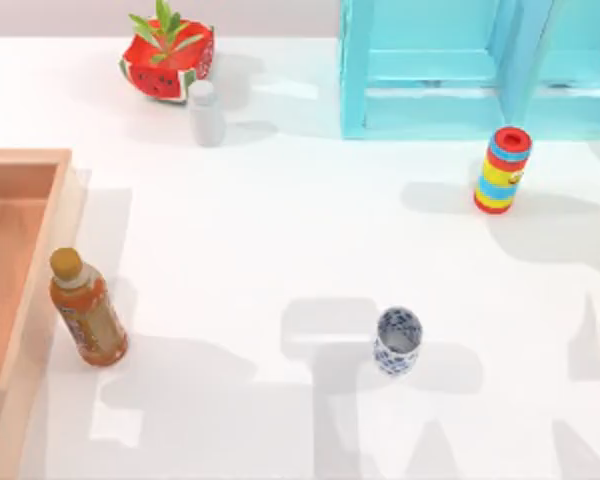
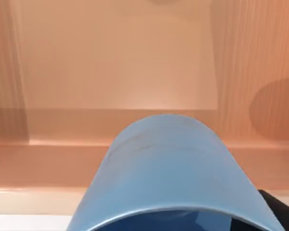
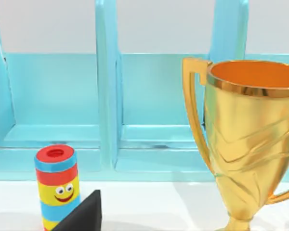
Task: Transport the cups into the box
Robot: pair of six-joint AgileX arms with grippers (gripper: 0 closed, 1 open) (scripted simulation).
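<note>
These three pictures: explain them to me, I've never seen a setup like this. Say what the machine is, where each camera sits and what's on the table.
It is a simulated two-armed AgileX robot at a white table. One camera looks down from above; one sits on each wrist.

On the table: a patterned cup, tea bottle, white bottle, striped cylinder, watermelon planter, turquoise cabinet, and the wooden box at the left edge.

The left wrist camera looks past a blue cup into the box. The right wrist camera faces the cabinet and a gold trophy.

a plain light blue cup (image 2: 168,173) is showing against the orange-tan wood box (image 2: 111,62). the other cup (image 1: 397,340) is wearing a blue floral pattern on white. the cylinder (image 1: 503,169) is carrying red, yellow and blue stripes, the cabinet (image 1: 430,65) is glowing turquoise, and the trophy (image 3: 248,139) is shining gold.
</note>
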